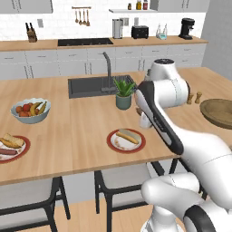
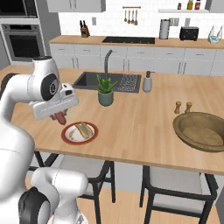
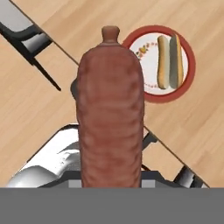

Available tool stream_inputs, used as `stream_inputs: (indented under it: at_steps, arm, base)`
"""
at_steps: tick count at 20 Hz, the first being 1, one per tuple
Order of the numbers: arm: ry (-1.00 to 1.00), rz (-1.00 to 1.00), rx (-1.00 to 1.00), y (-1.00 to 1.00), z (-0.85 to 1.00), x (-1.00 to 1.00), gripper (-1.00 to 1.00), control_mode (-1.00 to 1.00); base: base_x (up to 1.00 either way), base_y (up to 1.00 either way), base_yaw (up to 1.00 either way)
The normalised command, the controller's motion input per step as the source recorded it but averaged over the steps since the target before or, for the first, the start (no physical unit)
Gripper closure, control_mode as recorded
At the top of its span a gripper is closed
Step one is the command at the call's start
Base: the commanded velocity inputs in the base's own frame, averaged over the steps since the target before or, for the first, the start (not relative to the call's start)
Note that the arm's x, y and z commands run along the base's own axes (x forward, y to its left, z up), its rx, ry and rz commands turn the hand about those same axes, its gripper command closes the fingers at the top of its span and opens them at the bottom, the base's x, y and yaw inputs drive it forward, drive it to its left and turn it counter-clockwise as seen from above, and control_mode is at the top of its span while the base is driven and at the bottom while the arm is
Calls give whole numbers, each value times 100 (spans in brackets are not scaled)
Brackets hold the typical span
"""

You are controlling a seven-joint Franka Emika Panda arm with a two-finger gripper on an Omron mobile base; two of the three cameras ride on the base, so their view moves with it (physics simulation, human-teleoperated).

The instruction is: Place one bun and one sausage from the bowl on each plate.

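While the arm hung over the counter's near edge, we saw the gripper [image 2: 60, 114] clamped on a reddish-brown sausage [image 3: 110, 113], which pointed down just beside the near plate [image 2: 70, 135] rather than over its middle. That red-rimmed plate held a bun [image 2: 82, 128] lying on its white centre. From the hand camera the sausage stood straight out along the fingers, with the plate and bun beside its upper part. The wooden bowl [image 2: 205, 146] sat well apart at the right end of the counter [image 2: 140, 118], and we saw its outer wall and its olive-brown inside. On the left, a second plate [image 1: 22, 153] carried a bun and a sausage.
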Motion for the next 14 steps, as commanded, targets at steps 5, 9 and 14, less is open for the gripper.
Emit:
stream_inputs:
  at_steps: [5, 9, 14]
  arm:
    - [-10, 30, 7, 31, -40, 10, 100, -100]
    - [-1, 26, 16, 0, -39, 36, 100, -100]
    - [-3, 16, 5, 0, -39, 29, 100, -100]
  base:
    - [0, 0, 0]
    - [0, 0, 0]
    - [0, 0, 0]
